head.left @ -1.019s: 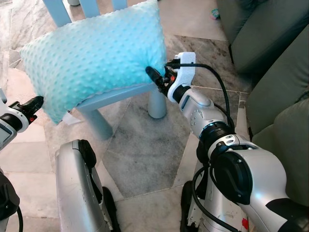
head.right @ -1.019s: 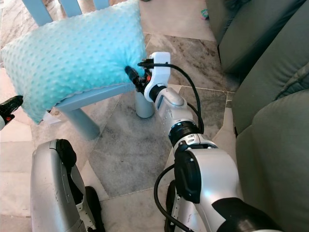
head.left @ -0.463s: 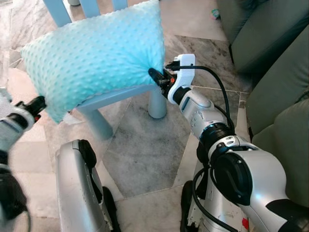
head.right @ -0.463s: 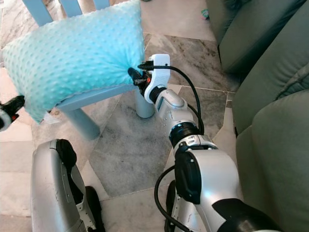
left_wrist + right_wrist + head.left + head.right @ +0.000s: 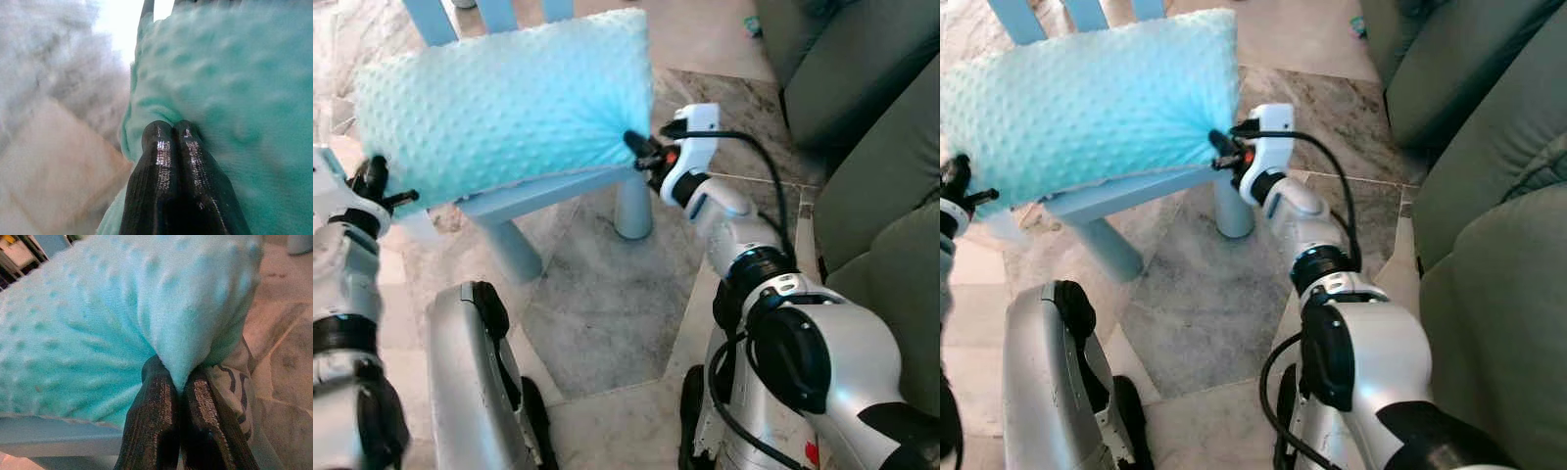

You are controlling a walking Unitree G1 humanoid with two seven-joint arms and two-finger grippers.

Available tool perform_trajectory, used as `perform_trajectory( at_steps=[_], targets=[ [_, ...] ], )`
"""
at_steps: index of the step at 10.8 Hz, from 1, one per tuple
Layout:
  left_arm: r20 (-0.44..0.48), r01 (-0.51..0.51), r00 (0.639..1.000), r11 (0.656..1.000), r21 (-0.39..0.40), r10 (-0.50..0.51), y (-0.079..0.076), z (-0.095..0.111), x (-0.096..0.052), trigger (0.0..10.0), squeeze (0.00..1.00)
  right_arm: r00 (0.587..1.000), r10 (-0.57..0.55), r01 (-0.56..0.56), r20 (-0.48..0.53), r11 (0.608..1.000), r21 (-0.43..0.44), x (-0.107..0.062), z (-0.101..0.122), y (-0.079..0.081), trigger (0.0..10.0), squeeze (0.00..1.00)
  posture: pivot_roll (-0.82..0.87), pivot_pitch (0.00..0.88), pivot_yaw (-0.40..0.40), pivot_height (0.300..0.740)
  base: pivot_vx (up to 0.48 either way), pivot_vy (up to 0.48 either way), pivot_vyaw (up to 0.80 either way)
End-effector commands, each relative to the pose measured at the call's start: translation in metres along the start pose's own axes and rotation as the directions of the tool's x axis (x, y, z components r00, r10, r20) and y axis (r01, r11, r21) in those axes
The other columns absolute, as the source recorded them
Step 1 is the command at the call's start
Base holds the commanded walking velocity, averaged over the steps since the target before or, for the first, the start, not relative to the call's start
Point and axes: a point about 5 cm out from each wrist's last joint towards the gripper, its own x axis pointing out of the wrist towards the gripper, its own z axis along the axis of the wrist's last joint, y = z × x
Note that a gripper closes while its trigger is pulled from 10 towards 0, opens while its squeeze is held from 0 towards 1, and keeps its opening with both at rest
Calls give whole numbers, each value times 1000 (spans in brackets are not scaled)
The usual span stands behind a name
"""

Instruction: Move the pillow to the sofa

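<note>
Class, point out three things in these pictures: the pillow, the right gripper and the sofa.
pillow (image 5: 509, 108), left eye view, middle of its dotted turquoise face.
right gripper (image 5: 632, 143), left eye view, fingertips pinching the pillow's edge.
sofa (image 5: 886, 186), left eye view, on a green cushion.

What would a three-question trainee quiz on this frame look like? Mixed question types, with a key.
1. True or false: the right gripper is shut on the pillow.
2. What does the pillow rest on? A) sofa B) blue chair C) floor
3. Which side of the robot is the sofa on?

Key:
1. True; the right wrist view shows fabric pinched between its fingers.
2. B; the chair sits under it.
3. Its right. The left gripper meets the pillow's opposite end.
</note>
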Motion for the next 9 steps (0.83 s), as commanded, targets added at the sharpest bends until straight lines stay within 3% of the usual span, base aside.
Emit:
perform_trajectory(
  at_steps=[1, 4, 8, 9],
  targets=[
    [60, -7, 998, 1000, 18, 6, -1, 8, -5, 0, 0, 999, 27, -27, 41, 1000, -2, 0, 5, 1, 0, 0, 138, 377, -16, 344, 0, 0, 0],
    [141, 23, 990, 1000, 10, -24, -20, 15, -16, 0, 0, 991, 102, -95, 87, 992, -77, -3, 13, 1, 0, 0, 111, 335, -20, 344, 0, 0, 0],
    [149, 18, 989, 1000, -20, -15, -37, 16, -42, 0, 0, 992, 74, -69, 106, 996, -53, -17, 5, -13, 0, 0, 89, 299, -22, 344, 0, 0, 0],
    [97, 14, 995, 999, -31, -11, -40, 3, -52, 0, 0, 994, 58, -54, 96, 998, -38, -23, -4, -16, 0, 0, 74, 277, -28, 344, 0, 0, 0]
  ],
)
